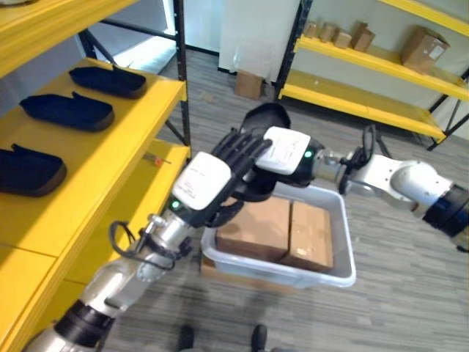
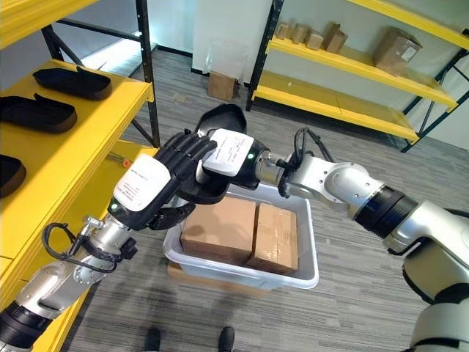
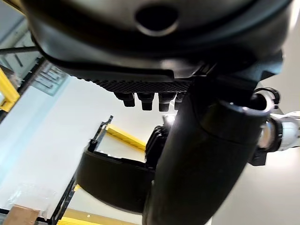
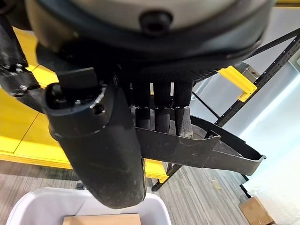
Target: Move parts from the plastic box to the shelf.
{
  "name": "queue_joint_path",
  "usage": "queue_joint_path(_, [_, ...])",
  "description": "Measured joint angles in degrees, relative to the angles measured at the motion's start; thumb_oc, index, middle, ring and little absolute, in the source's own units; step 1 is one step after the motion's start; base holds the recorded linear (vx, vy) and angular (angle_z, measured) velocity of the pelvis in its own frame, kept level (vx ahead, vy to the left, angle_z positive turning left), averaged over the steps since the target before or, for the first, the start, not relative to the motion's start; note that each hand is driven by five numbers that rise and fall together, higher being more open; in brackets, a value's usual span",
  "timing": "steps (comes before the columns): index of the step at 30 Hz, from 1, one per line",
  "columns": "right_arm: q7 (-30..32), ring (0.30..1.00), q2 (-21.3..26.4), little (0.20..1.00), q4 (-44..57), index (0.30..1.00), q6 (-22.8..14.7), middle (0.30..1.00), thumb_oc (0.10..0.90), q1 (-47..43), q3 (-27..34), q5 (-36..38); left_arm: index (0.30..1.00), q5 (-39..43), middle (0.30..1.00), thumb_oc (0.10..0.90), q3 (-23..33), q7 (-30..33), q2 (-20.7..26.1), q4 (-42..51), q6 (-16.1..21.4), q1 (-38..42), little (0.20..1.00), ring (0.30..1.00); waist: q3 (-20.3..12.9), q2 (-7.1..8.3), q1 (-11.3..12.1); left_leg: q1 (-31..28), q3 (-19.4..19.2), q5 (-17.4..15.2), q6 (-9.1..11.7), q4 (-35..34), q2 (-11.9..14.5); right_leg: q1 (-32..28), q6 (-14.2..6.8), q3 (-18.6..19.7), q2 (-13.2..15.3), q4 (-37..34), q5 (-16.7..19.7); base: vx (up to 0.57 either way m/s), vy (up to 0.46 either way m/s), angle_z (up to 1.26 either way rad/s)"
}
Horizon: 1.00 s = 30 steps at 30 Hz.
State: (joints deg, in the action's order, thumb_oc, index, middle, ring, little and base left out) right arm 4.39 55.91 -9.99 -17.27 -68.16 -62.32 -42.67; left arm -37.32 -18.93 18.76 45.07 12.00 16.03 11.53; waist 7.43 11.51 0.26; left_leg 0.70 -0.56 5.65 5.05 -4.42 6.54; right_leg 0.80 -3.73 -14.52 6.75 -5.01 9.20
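The right hand grips a black moulded part above the plastic box.
Right hand (image 2: 233, 158) has fingers curled on the part (image 2: 223, 117), left hand is open; box (image 2: 304, 242) holds cartons (image 2: 245, 227).

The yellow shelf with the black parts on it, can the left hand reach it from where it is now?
Probably yes. The left hand is at the yellow shelf's edge, nothing between. Only the right hand grips a black part above the plastic box, so the left can move alone.

Head eyes look down on one shared scene; wrist cameras sit seemingly palm-close
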Motion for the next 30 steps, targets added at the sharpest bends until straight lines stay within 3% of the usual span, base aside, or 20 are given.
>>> queue_joint_path(17, [2.28, 0.3, -1.55, 0.3, -1.75, 0.3, 0.08, 0.3, 0.4, -1.93, -0.22, 0.2, 1.0, -6.84, 1.0, 0.9, -1.5, 7.06, -1.0, -0.77, -1.68, 0.12, 1.0, 1.0, -1.71, 2.32, 0.04, 0.06, -0.47, -0.34, 0.66, 0.02, 1.06, 0.2, 0.41, 0.14, -1.01, -0.02, -0.38, 0.01, -0.005, -0.01])
queue_joint_path(21, [3.02, 0.3, -2.63, 0.3, -3.49, 0.3, 0.13, 0.3, 0.4, -2.11, -0.14, 4.38, 1.0, -8.53, 1.0, 0.9, -1.13, 8.21, -0.92, -0.75, -2.25, 0.38, 1.0, 1.0, -2.73, 3.67, -0.09, 0.04, -0.52, -0.44, 0.99, 0.04, 1.58, 0.28, 0.53, 0.21, -1.54, -0.02, -0.51, 0.01, -0.004, -0.01])
queue_joint_path(30, [3.12, 0.3, -3.84, 0.3, -4.29, 0.3, 0.14, 0.3, 0.4, -3.35, -0.14, 9.07, 1.0, -9.24, 1.0, 0.9, -1.13, 9.31, -0.39, -0.5, -2.3, 2.18, 1.0, 1.0, -2.91, 3.96, -0.02, 0.06, -0.53, -0.39, 1.12, 0.03, 1.76, 0.28, 0.52, 0.23, -1.72, 0.0, -0.52, 0.0, -0.001, 0.0])
